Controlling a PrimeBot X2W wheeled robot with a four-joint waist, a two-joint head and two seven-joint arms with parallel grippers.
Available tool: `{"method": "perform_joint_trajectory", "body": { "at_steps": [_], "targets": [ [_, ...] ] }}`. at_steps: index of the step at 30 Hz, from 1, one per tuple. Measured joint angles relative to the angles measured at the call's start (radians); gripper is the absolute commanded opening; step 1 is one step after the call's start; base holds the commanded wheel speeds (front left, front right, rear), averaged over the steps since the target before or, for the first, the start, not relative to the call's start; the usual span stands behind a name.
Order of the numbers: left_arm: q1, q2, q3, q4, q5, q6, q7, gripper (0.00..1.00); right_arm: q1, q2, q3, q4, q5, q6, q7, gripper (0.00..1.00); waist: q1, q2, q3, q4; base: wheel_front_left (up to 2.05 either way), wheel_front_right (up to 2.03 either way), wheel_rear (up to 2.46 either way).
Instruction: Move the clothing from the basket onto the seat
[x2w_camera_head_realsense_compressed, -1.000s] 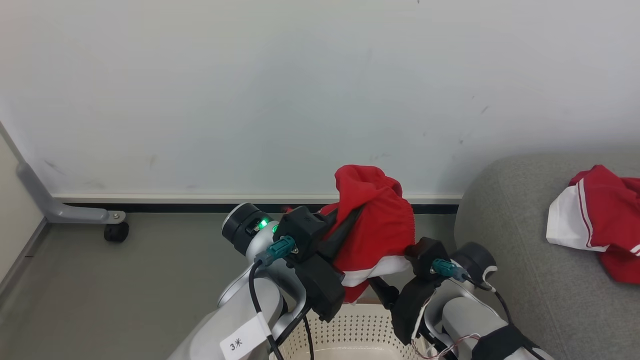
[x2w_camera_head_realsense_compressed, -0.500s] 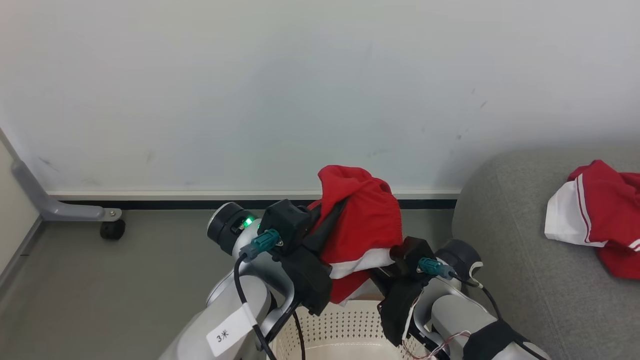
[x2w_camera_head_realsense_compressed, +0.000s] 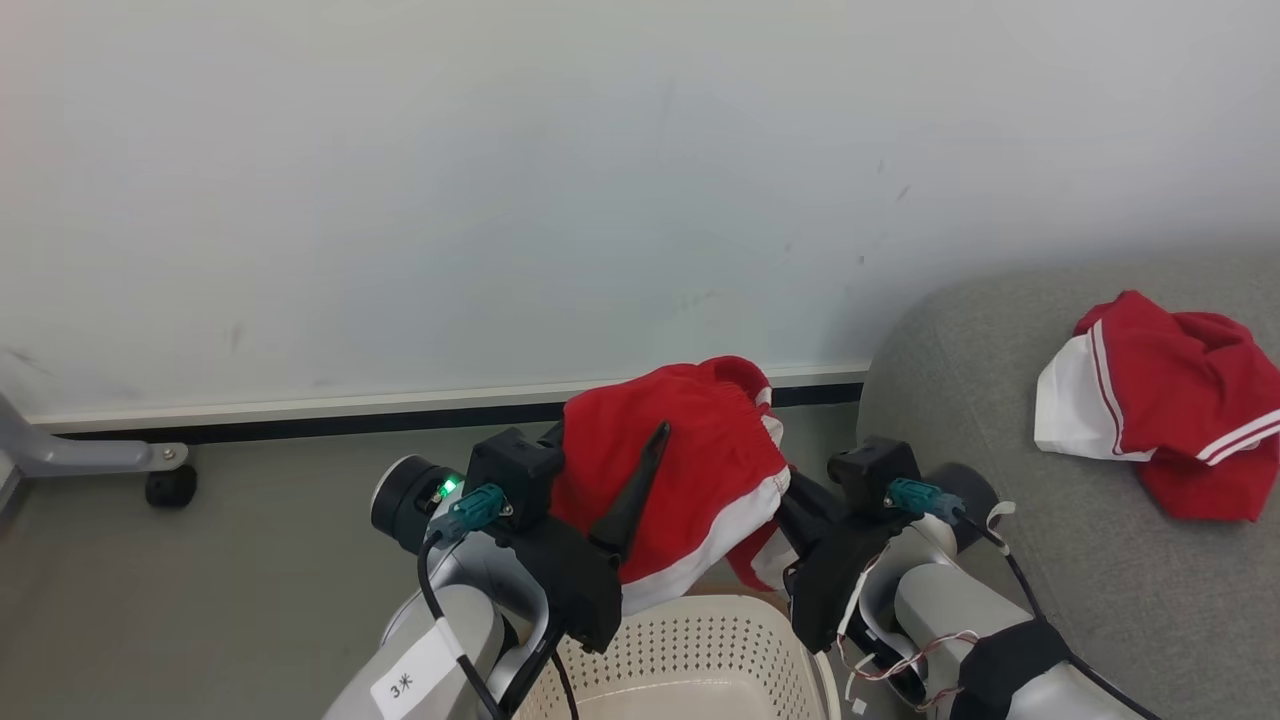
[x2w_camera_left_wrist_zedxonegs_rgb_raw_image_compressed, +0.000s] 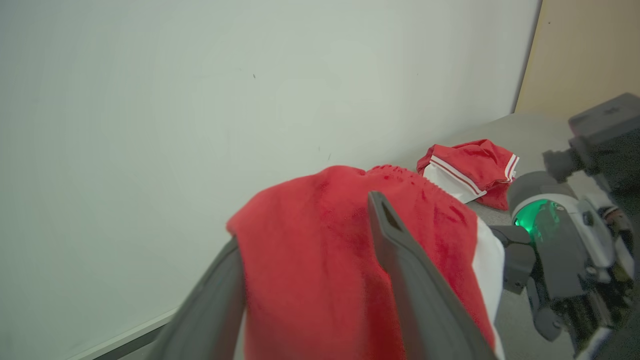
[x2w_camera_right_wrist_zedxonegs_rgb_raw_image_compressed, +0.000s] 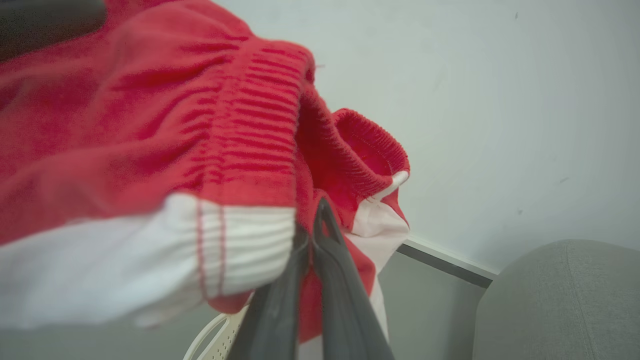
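Count taken: two red garments, one basket, one sofa, two grippers. The lifted garment (x2w_camera_head_realsense_compressed: 690, 460) (red, white hem panel with thin red stripes, ribbed elastic waistband) was held in the air just above the basket (x2w_camera_head_realsense_compressed: 690, 648), between the two arms. The right gripper (x2w_camera_right_wrist_zedxonegs_rgb_raw_image_compressed: 312, 220) was seen with fingers pressed together, and cloth was pinched at the tips just below the waistband. The left gripper (x2w_camera_left_wrist_zedxonegs_rgb_raw_image_compressed: 304, 220) was seen with jaws spread wide. Cloth was draped loosely across the gap, with one of the fingers (x2w_camera_left_wrist_zedxonegs_rgb_raw_image_compressed: 400, 260) in front of the fabric and the other at its edge, so nothing was clamped there. The second garment (x2w_camera_head_realsense_compressed: 1170, 400) was found crumpled on the sofa (x2w_camera_head_realsense_compressed: 1000, 430), well apart from the basket, with its white panel and stripe trim turned toward the arms. The basket was seen at the bottom of the head view, cream with a perforated wall and a matching rim, near the sofa's rounded end; its inside was mostly cut off by the frame edge. Surface and room: a grey floor (x2w_camera_head_realsense_compressed: 250, 560), a pale scuffed wall (x2w_camera_head_realsense_compressed: 500, 200) and a white skirting (x2w_camera_head_realsense_compressed: 300, 408) over a dark strip were noted. A grey metal foot (x2w_camera_head_realsense_compressed: 80, 455) with one black caster (x2w_camera_head_realsense_compressed: 168, 487) was seen at far left. A beige panel (x2w_camera_left_wrist_zedxonegs_rgb_raw_image_compressed: 585, 50) was seen beyond the wall's end in the left wrist view.
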Motion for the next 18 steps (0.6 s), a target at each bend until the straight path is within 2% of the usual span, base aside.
{"method": "perform_joint_trajectory", "body": {
  "at_steps": [10,18],
  "targets": [
    [0.054,0.006,0.012,0.001,-0.015,0.015,-0.018,1.00,0.016,-0.028,-0.061,-0.029,0.042,0.000,0.000,0.00,0.0000,0.0000,-0.003,-0.061,0.00,0.00,0.00],
    [0.107,0.026,0.032,0.008,-0.022,0.031,-0.045,1.00,0.047,-0.078,-0.108,-0.049,0.042,0.000,0.000,0.00,0.0000,0.0000,-0.010,-0.128,0.00,0.00,0.00]
  ]
}}
